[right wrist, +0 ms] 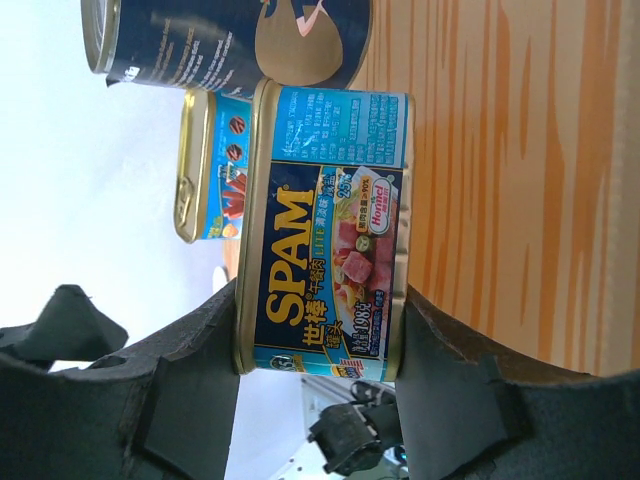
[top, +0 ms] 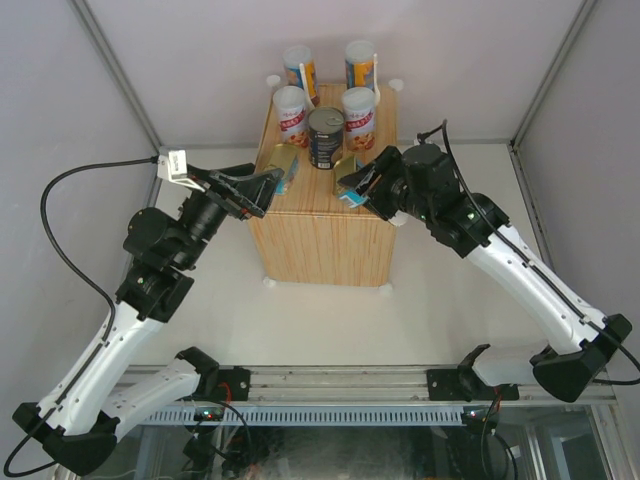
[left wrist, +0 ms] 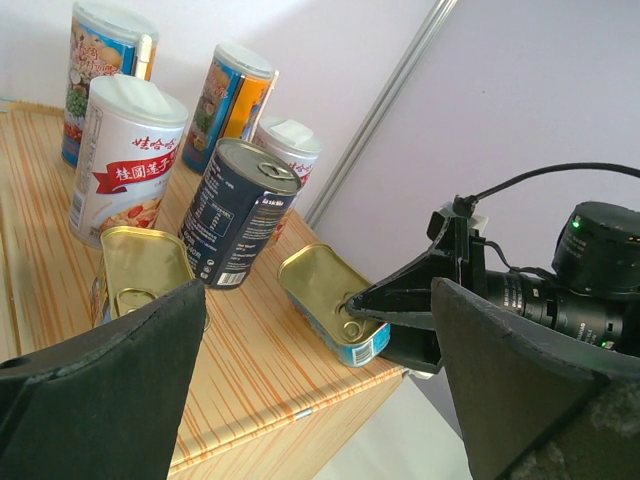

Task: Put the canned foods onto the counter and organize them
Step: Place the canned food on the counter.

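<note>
The wood-grain counter [top: 320,235] carries all the canned foods. Two tall blue-orange cylinders [top: 300,68] [top: 360,63] stand at the back, with two white-red cans [top: 291,110] [top: 358,110] in front of them. A dark can [top: 326,137] stands in the middle. One flat gold-blue tin [top: 283,165] lies at the front left. My left gripper [top: 265,190] hangs open just in front of it, holding nothing [left wrist: 320,400]. My right gripper [top: 358,185] is shut on the other flat tin [right wrist: 325,230] at the counter's right edge, the tin's base against the wood [left wrist: 325,295].
White round knobs [top: 396,85] mark the counter's corners. Purple walls with grey frame posts [left wrist: 385,100] close in behind and to the sides. White table surface [top: 320,320] lies in front of the counter. Both arms reach in from the near edge.
</note>
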### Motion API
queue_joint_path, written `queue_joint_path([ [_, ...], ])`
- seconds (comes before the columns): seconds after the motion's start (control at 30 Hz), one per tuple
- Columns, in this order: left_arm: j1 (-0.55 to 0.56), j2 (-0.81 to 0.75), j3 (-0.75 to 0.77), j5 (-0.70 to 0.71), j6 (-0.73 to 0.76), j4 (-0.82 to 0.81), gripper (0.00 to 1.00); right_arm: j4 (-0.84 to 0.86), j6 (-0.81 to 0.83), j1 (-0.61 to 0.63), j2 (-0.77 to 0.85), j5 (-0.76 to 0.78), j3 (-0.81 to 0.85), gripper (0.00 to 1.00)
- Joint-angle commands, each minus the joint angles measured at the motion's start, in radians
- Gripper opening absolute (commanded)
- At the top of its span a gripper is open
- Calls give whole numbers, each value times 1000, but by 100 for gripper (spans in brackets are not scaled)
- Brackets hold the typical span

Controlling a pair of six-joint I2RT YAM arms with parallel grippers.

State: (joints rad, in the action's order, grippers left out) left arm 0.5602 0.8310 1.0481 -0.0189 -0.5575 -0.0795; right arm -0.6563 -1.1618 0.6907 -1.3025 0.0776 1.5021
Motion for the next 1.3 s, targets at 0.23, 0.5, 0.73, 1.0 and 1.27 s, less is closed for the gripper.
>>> queue_joint_path([
  [0.23, -6, 9, 15, 12, 8, -20, 97, 160, -181, -85, 90, -136, -169, 35],
  [0.5, -6, 22, 19, 16, 14, -24, 97, 222, -303, -103, 139, -107, -261, 40],
  [0.73, -6, 40, 24, 8, 13, -36, 97, 241, -362, -109, 146, -94, -299, 50],
  [1.0, -6, 45, 23, 1, 14, -47, 97, 210, -416, -115, 142, -106, -300, 60],
  [1.27, -18, 47, 35, -7, 21, -48, 97, 151, -409, -120, 123, -125, -261, 65],
])
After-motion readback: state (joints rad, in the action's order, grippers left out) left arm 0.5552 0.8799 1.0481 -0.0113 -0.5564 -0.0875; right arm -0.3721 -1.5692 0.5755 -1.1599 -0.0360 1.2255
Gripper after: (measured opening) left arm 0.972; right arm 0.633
